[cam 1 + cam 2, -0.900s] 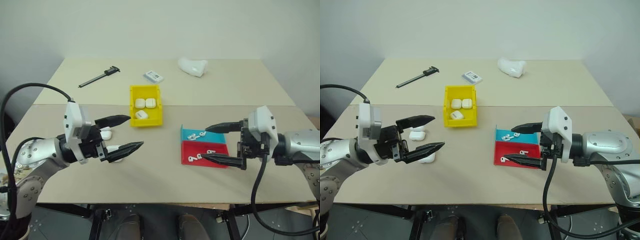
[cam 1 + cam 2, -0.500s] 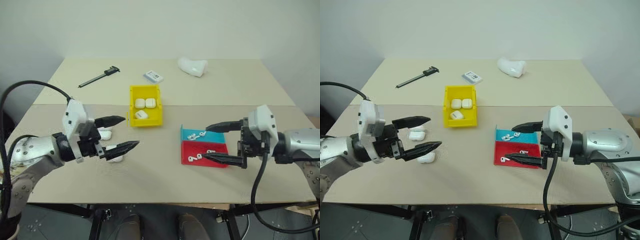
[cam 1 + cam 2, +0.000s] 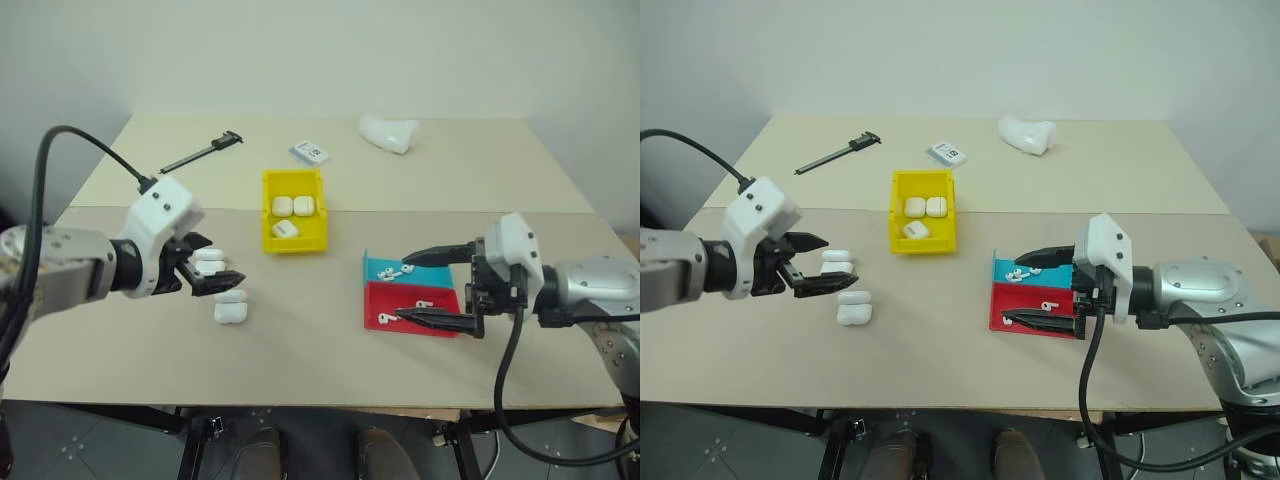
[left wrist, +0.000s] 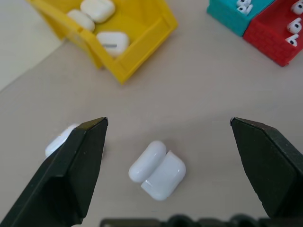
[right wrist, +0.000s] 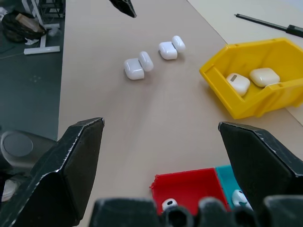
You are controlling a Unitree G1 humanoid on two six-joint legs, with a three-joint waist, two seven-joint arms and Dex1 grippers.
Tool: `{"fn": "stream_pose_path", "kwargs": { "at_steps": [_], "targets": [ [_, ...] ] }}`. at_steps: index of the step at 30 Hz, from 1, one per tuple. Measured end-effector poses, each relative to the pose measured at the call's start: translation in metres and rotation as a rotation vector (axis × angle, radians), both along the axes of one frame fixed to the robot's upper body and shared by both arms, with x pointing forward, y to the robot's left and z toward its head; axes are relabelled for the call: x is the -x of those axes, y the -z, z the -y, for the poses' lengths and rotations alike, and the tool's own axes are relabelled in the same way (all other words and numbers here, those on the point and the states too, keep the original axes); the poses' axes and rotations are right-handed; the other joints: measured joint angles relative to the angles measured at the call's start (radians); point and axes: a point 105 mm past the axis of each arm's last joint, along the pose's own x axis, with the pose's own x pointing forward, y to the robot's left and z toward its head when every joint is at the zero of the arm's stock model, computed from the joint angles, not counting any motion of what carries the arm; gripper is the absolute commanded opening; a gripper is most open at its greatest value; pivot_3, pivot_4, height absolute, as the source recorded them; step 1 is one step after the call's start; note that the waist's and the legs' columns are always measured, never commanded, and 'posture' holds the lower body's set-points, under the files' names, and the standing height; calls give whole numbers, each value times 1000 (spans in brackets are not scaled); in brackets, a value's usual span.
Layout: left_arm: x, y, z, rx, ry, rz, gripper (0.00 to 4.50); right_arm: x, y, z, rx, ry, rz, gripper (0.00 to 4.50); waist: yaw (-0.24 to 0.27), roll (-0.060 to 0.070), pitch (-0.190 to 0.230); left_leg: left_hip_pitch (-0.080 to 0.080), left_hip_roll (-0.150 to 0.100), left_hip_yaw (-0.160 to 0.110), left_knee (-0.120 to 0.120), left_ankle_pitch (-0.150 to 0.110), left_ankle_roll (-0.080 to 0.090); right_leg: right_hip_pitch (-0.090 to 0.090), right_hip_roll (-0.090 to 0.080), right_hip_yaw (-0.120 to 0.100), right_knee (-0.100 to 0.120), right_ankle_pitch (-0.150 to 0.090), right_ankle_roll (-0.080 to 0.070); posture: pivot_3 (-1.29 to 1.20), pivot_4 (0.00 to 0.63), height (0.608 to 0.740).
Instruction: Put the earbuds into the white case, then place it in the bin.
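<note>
Nearest the robot, two white cases lie open on the table (image 3: pixel 320 320), lids flung back, ready to take earbuds; the near case (image 3: pixel 230 308) lies free just beyond the left gripper (image 3: pixel 212 270), and the second case (image 3: pixel 208 262) shows between that gripper's fingers without being touched; the left gripper hangs over them spread wide and empty, seemingly lined up to pick one, and the left wrist view looks straight down on the near case (image 4: pixel 157 169) between its parted fingers. At the same depth on the right, the right gripper (image 3: pixel 425 288) is likewise spread and holds nothing, one finger over the teal tray (image 3: pixel 380 270) and the other over the red tray (image 3: pixel 435 300); the earbuds (image 3: pixel 397 270) lie sorted in those shallow trays, probably so each can be picked out singly. Further back, in the middle, the yellow bin (image 3: pixel 294 240) already holds three shut cases, so it seems to be the collecting point, set within reach of both arms. Furthest off, out of the working area, lie a black caliper (image 3: pixel 200 152), a small flat labelled box (image 3: pixel 307 152) and a lumpy white object (image 3: pixel 387 132); none looks needed for this job.
</note>
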Motion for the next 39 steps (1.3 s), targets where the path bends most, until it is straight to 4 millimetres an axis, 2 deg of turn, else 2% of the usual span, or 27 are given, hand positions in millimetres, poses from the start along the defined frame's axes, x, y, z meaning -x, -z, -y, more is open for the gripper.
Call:
{"fn": "stream_pose_path", "kwargs": {
  "at_steps": [3,8,12,16,21,24,30,33,39],
  "targets": [
    [-10,1,-7,9,-89,-101,4500,2,2,-3,-7,1,2,4485,0,0,0,0,0,0,0,0,0,0,0,0,0,0,0,0,150,740],
    [-17,17,-19,-8,-180,-283,4500,2,4,-5,-22,18,1,4485,-4,-1,1,0,0,-1,0,0,0,-1,0,1,1,0,0,0,150,740],
    [-10,29,-20,-22,-200,-439,4500,4,6,-11,-48,19,3,4485,-2,-2,1,-1,0,-1,0,0,0,-2,0,1,1,0,0,0,150,740],
    [0,45,-12,-19,-199,-574,4500,8,12,-19,-72,10,-15,4485,-1,-2,1,-1,0,-2,0,0,0,-2,0,1,2,0,0,0,150,740],
    [2,59,-8,-61,-249,-618,4500,8,14,-24,-102,24,-15,4485,0,-2,1,0,0,-2,0,0,0,-1,-1,1,2,0,0,0,150,740],
    [-6,68,-9,-71,-304,-617,4500,9,15,-27,-107,25,-16,4485,1,-2,1,0,0,-1,0,1,-1,-1,0,1,2,0,0,0,150,740],
    [-20,84,3,-73,-337,-650,4500,10,19,-32,-123,28,-23,4485,9,-2,1,-1,-1,-1,1,1,-1,-1,-1,1,1,0,0,0,150,740],
    [-25,86,7,-84,-349,-662,4500,11,21,-33,-135,38,-30,4485,11,-2,1,-1,-2,-1,1,1,-1,-1,-1,1,1,0,0,0,150,740],
    [-30,91,0,-123,-406,-682,4500,11,23,-35,-143,46,-37,4485,11,-2,1,-1,-2,-1,1,1,-2,-1,-1,1,1,0,0,0,150,740]
  ]
}}
